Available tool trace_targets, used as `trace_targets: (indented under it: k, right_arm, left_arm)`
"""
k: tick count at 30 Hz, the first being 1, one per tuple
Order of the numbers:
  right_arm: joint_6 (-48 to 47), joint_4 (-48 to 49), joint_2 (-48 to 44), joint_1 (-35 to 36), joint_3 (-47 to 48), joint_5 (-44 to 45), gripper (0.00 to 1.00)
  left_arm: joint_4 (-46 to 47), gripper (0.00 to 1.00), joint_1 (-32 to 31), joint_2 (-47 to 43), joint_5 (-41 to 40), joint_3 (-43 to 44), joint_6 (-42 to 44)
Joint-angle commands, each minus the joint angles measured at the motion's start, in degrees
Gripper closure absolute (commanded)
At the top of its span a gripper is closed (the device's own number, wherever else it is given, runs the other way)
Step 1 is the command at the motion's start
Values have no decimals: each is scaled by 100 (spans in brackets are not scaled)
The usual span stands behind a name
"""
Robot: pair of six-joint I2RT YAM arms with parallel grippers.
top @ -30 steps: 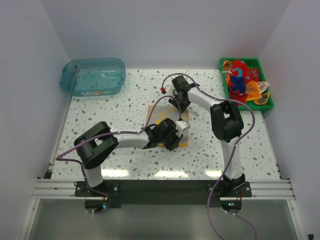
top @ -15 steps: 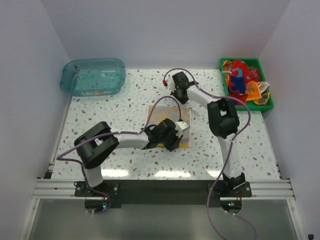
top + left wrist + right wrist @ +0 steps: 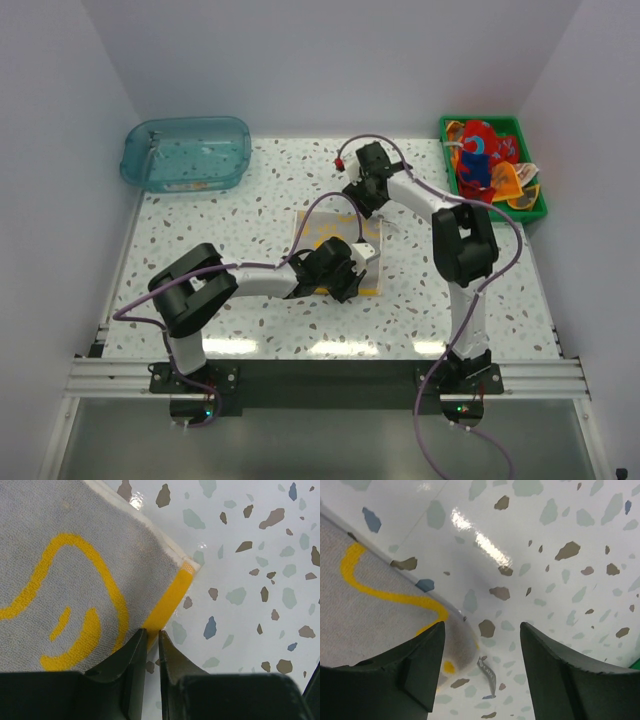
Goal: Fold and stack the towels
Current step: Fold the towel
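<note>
Grey towel (image 3: 315, 228) lies flat mid-worktop (image 3: 250, 200), roughly square. It's terry with a matte looped pile, printed with yellow duck outlines. One edge has a yellow binding strip and the adjoining edge a cream hem (image 3: 65, 580). Worktop surface is glossy white terrazzo with grey, brown and blue flecks.

Left arm runs low from its near-edge base across to the near-right part of the towel, wrist pitched down. Left gripper (image 3: 149, 632) is pinched to a thin slit with the yellow binding running straight into it, close to a towel corner, so it is grasping the towel edge.

Right arm has its elbow up and forearm stretched toward the far edge. Right gripper (image 3: 481, 627) points down over the towel's far edge and is released. Its black fingers are spread wide with mostly bare worktop between them, and a rounded towel corner (image 3: 365, 615) lies beside one finger.

Loose towels (image 3: 485, 160), red, orange and teal, are crumpled in a heap in the green tray (image 3: 495, 122) at the far-right corner. Clear blue tub (image 3: 185, 152), with rounded corners, sits at the far-left corner.
</note>
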Motion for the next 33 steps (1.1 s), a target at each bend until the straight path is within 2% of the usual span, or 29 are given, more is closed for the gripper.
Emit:
trace_targets:
  k: [1,5,10,16,17,21,28,33]
  right_arm:
    - [-10,-115,-363,20,-301,-148,34]
    - [-220,-211,-267,38,-320,-156,32]
    - [-353,-265,-248,82,-495,-165,36]
    - [-406,-10,41,47,-373,309,51]
    - [-397,25,85,29,-329,362,57]
    - [-283,122,296,-216,-39,205,67]
    - [-309,105,657,-437,182,169,69]
    - [-195,-9,692,-551,269,-85,61]
  left_arm:
    - [-312,80,-20,-27,122,-155,71]
    - [-347,80,-20,-80,123,-208,79]
    - [-374,80,-19,-80,122,-190,88]
    - [-417,81,-11,-45,289,-216,123]
    - [-461,81,-11,-36,307,-234,132]
    - [-575,83,-11,16,438,-322,194]
    - [-611,83,-11,87,606,-419,176]
    - [-611,83,-11,87,597,-410,185]
